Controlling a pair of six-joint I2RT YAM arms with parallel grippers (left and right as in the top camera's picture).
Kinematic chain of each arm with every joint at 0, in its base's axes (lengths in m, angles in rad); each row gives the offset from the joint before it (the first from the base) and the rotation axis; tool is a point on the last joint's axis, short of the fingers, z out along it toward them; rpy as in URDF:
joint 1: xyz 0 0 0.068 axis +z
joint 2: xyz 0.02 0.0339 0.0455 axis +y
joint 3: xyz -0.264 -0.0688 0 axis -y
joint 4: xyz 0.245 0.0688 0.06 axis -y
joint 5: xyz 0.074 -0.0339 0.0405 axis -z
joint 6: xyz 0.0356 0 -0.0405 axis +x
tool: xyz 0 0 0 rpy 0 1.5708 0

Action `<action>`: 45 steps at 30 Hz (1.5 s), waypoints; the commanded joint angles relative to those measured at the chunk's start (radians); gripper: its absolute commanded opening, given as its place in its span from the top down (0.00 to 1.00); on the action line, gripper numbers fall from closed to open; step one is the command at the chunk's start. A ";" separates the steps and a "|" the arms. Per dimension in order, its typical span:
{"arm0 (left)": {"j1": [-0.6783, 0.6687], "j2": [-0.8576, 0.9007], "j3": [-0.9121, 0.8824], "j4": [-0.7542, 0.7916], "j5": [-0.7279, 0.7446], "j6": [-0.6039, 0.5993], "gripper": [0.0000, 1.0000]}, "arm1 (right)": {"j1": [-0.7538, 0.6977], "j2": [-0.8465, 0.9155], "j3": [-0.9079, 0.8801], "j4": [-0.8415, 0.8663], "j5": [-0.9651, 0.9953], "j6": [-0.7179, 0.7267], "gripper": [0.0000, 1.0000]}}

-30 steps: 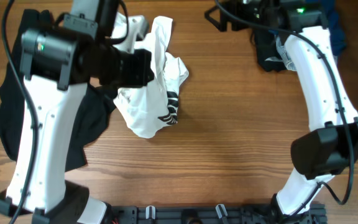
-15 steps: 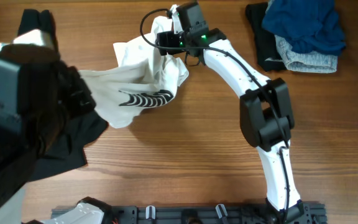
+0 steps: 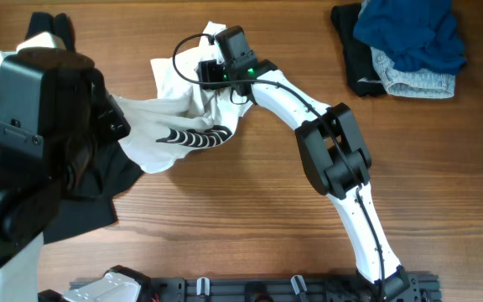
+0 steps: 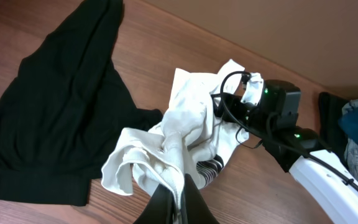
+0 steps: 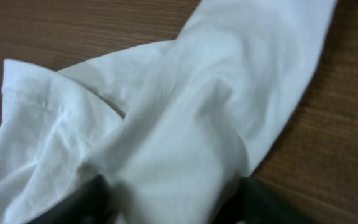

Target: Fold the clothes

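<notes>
Early going: left gripper [image 4: 181, 191] pinches the bunched white shirt [image 3: 153, 144], right gripper [image 5: 173, 200] jaws spread astride it; shirt not folded yet, black garment [image 4: 55, 124] untouched.

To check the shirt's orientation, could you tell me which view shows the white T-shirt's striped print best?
The overhead view: the black striped print lies partly exposed on the white T-shirt. The left wrist view catches only a sliver of it beneath bunched fabric; the right wrist view shows only plain white cloth.
</notes>
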 commanded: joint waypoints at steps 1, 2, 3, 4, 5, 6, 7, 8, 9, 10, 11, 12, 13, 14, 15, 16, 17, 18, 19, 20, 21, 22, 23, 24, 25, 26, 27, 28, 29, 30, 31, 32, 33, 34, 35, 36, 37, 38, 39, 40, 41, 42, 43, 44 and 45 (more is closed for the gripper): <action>0.006 0.009 0.000 0.003 -0.027 -0.017 0.96 | -0.005 0.025 0.002 -0.070 0.051 0.029 0.56; 0.006 0.012 0.000 0.003 -0.027 -0.017 0.96 | -0.007 0.025 0.003 -0.108 0.068 0.028 0.66; 0.006 0.015 0.000 0.003 -0.027 -0.017 0.96 | -0.011 0.024 0.003 -0.157 0.089 0.026 0.80; 0.006 0.019 0.000 0.003 -0.027 -0.017 0.96 | -0.017 0.024 0.003 -0.215 0.115 0.027 0.87; 0.006 0.025 0.000 0.003 -0.027 -0.017 0.96 | -0.027 0.024 0.003 -0.274 0.138 0.029 0.96; 0.006 0.036 0.000 0.003 -0.025 -0.017 0.96 | -0.060 0.019 0.003 -0.398 0.157 0.051 0.96; 0.006 0.048 0.000 0.003 -0.024 -0.017 0.96 | -0.091 0.013 0.003 -0.475 0.155 0.062 0.96; 0.006 0.054 0.000 0.003 -0.024 -0.017 0.96 | -0.111 0.010 0.003 -0.523 0.155 0.081 0.96; 0.006 0.063 0.000 0.003 -0.024 -0.017 0.96 | -0.142 0.003 0.003 -0.589 0.155 0.105 0.96; 0.006 0.077 0.000 0.003 -0.024 -0.017 0.96 | -0.181 -0.008 0.003 -0.668 0.155 0.131 0.96; 0.006 0.088 0.000 0.003 -0.023 -0.017 0.96 | -0.212 -0.018 0.003 -0.720 0.151 0.138 0.96; 0.006 0.106 0.000 0.003 -0.019 -0.017 0.96 | -0.251 -0.032 0.003 -0.777 0.147 0.143 0.96; 0.006 0.116 0.000 0.003 -0.016 -0.016 0.96 | -0.281 -0.046 0.003 -0.818 0.138 0.142 0.96; 0.006 0.132 0.000 0.003 -0.016 -0.016 0.96 | -0.309 -0.062 0.003 -0.854 0.131 0.142 0.96; 0.006 0.143 -0.002 0.003 -0.016 -0.016 0.96 | -0.335 -0.081 0.003 -0.887 0.123 0.134 0.96; 0.006 0.154 -0.008 0.003 -0.016 -0.016 0.96 | -0.362 -0.105 0.003 -0.914 0.095 0.100 0.96; 0.006 0.167 -0.025 0.003 -0.016 -0.016 0.96 | -0.391 -0.138 0.003 -0.941 0.046 0.047 0.96; 0.006 0.175 -0.047 0.003 -0.017 -0.016 0.96 | -0.412 -0.171 0.003 -0.964 -0.019 -0.023 0.96; 0.006 0.181 -0.067 0.003 -0.017 -0.016 0.96 | -0.426 -0.200 0.003 -0.978 -0.072 -0.077 0.96; 0.006 0.186 -0.091 0.003 -0.017 -0.016 0.96 | -0.437 -0.231 0.003 -0.989 -0.119 -0.129 0.94; 0.006 0.190 -0.117 0.005 -0.017 -0.016 0.96 | -0.443 -0.265 0.003 -0.996 -0.153 -0.172 0.89; 0.006 0.193 -0.158 0.010 -0.017 -0.016 0.96 | -0.446 -0.309 0.003 -0.997 -0.161 -0.195 0.76; 0.006 0.193 -0.194 0.016 -0.017 -0.016 0.96 | -0.448 -0.364 0.003 -0.983 -0.161 -0.221 0.55; 0.006 0.193 -0.220 0.023 -0.017 -0.016 0.96 | -0.447 -0.402 0.003 -0.961 -0.161 -0.232 0.41; 0.006 0.193 -0.245 0.032 -0.017 -0.016 0.96 | -0.444 -0.438 0.003 -0.926 -0.161 -0.251 0.32; 0.006 0.193 -0.265 0.038 -0.017 -0.016 0.96 | -0.441 -0.467 0.003 -0.885 -0.161 -0.272 0.27; 0.006 0.193 -0.290 0.050 -0.017 -0.016 0.96 | -0.432 -0.494 0.003 -0.819 -0.161 -0.291 0.23; 0.006 0.193 -0.301 0.054 -0.017 -0.016 0.96 | -0.423 -0.499 0.003 -0.774 -0.160 -0.293 0.21; 0.006 0.193 -0.306 0.057 -0.017 -0.016 0.96 | -0.414 -0.499 0.003 -0.740 -0.160 -0.293 0.21; 0.006 0.193 -0.306 0.058 -0.017 -0.016 0.96 | -0.402 -0.485 0.002 -0.707 -0.160 -0.292 0.21; 0.006 0.192 -0.306 0.060 -0.017 -0.016 0.96 | -0.385 -0.465 0.002 -0.677 -0.155 -0.289 0.21; 0.006 0.191 -0.306 0.062 -0.017 -0.017 0.96 | -0.375 -0.449 0.002 -0.656 -0.153 -0.287 0.20; 0.006 0.191 -0.306 0.064 -0.017 -0.017 0.96 | -0.364 -0.425 0.002 -0.630 -0.147 -0.284 0.21; 0.006 0.189 -0.306 0.065 -0.017 -0.017 0.96 | -0.355 -0.399 0.002 -0.604 -0.129 -0.270 0.20; 0.006 0.189 -0.306 0.068 -0.017 -0.017 0.96 | -0.350 -0.378 0.002 -0.588 -0.116 -0.267 0.21; 0.006 0.189 -0.306 0.068 -0.017 -0.016 0.96 | -0.345 -0.354 0.002 -0.573 -0.108 -0.271 0.23; 0.006 0.189 -0.306 0.068 -0.017 -0.017 0.96 | -0.343 -0.331 0.002 -0.562 -0.096 -0.279 0.23; 0.006 0.189 -0.306 0.068 -0.017 -0.017 0.96 | -0.343 -0.302 0.002 -0.548 -0.090 -0.312 0.23; 0.006 0.189 -0.306 0.071 -0.016 -0.017 0.96 | -0.343 -0.279 0.002 -0.538 -0.077 -0.323 0.24; 0.006 0.189 -0.306 0.073 -0.016 -0.017 0.96 | -0.343 -0.261 0.002 -0.530 -0.067 -0.332 0.24; 0.006 0.189 -0.306 0.077 -0.016 -0.017 0.96 | -0.343 -0.241 0.002 -0.518 -0.066 -0.353 0.27; 0.006 0.189 -0.306 0.082 -0.016 -0.017 0.96 | -0.343 -0.222 0.002 -0.504 -0.071 -0.379 0.28; 0.006 0.189 -0.306 0.087 -0.016 -0.017 0.96 | -0.342 -0.210 0.002 -0.494 -0.074 -0.401 0.28; 0.006 0.189 -0.306 0.092 -0.016 -0.017 0.96 | -0.338 -0.195 0.002 -0.482 -0.081 -0.431 0.28; 0.006 0.189 -0.306 0.101 -0.016 -0.016 0.96 | -0.332 -0.178 0.002 -0.472 -0.094 -0.470 0.28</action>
